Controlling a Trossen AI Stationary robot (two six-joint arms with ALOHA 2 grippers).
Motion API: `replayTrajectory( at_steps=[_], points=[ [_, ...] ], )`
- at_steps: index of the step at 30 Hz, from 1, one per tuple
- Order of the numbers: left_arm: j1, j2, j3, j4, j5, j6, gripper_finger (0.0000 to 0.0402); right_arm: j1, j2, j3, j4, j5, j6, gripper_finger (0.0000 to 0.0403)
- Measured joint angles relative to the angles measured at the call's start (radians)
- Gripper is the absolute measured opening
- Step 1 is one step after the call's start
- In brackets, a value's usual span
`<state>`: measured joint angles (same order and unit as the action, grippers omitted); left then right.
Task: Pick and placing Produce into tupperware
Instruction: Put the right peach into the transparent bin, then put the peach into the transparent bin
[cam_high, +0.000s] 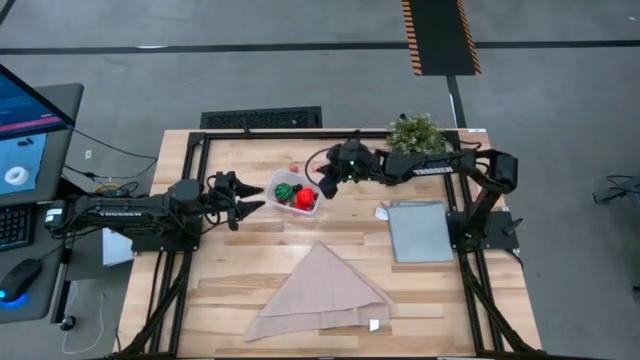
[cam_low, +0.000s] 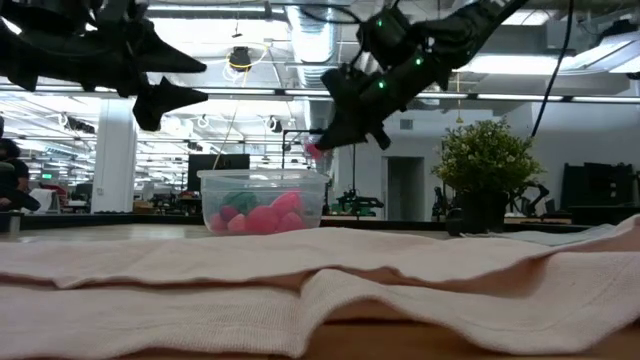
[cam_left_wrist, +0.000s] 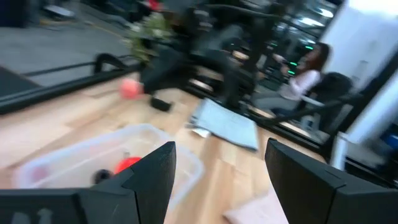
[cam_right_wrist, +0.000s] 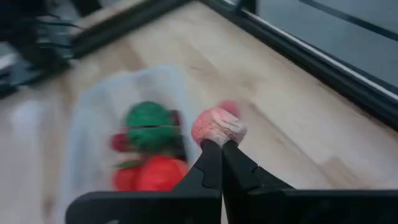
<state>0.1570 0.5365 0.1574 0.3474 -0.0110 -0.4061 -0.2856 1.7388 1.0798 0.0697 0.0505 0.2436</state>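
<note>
The clear tupperware (cam_high: 293, 192) stands on the table's middle, holding a green striped ball (cam_right_wrist: 149, 121) and red pieces (cam_right_wrist: 158, 173). My right gripper (cam_right_wrist: 221, 149) hangs just beyond the tub's right end, shut on a small pink berry-like piece (cam_right_wrist: 217, 126). In the low view that piece (cam_low: 312, 150) hangs above the tub's rim (cam_low: 263, 176). Another small pink bit (cam_high: 293, 168) lies on the wood beyond the tub. My left gripper (cam_high: 245, 200) waits level at the tub's left, open, with nothing between its fingers. My right gripper pinches the pink piece's lower side (cam_right_wrist: 216, 138) between its two fingertips, only at their free ends. The fingers slant down from the table's right side. The piece sits at the tips, lifted clear of the table and the tub.
A bushy potted plant (cam_high: 415, 132) stands at the far right, a flat grey panel (cam_high: 420, 230) at the right, and a beige folded cloth (cam_high: 320, 290) toward the near edge. A person (cam_left_wrist: 308, 68) sits in the room beyond the table.
</note>
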Motion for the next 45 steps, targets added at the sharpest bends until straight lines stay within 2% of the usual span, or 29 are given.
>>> replayTrajectory(
  at_steps=[7, 15, 18, 22, 29, 33, 39, 43, 45],
  points=[
    [0.000, 0.000, 0.000, -0.002, -0.143, 0.015, 0.0236, 0.076, 0.029, 0.024, 0.047, -0.058, 0.017, 0.0014],
    [0.000, 0.000, 0.000, -0.022, -0.159, -0.054, 0.0236, 0.074, 0.127, 0.088, 0.031, -0.104, -0.006, 0.0020],
    [0.001, 0.000, 0.000, -0.017, -0.162, -0.075, 0.0236, 0.074, 0.135, 0.097, 0.032, -0.122, -0.031, 0.0043],
    [0.000, 0.000, 0.000, -0.016, -0.165, -0.076, 0.0236, 0.074, 0.133, 0.100, 0.035, -0.129, -0.058, 0.0093],
    [0.002, 0.000, 0.013, 0.009, -0.290, -0.073, 0.0236, 0.074, 0.129, 0.099, 0.039, -0.133, -0.070, 0.0195],
    [0.005, 0.007, 0.055, -0.037, -0.309, -0.042, 0.0236, 0.067, 0.118, 0.098, 0.035, -0.129, -0.067, 0.0239],
    [0.070, 0.088, 0.182, -0.255, -0.304, -0.062, 0.0236, 0.054, 0.101, 0.096, 0.010, -0.129, -0.061, 0.0255],
    [0.152, 0.192, 0.295, -0.385, -0.234, -0.028, 0.0236, 0.054, 0.081, 0.092, -0.006, -0.129, -0.066, 0.0255],
    [0.208, 0.254, 0.356, -0.432, -0.166, -0.003, 0.0236, 0.055, 0.052, 0.081, -0.006, -0.128, -0.085, 0.0255]
  ],
)
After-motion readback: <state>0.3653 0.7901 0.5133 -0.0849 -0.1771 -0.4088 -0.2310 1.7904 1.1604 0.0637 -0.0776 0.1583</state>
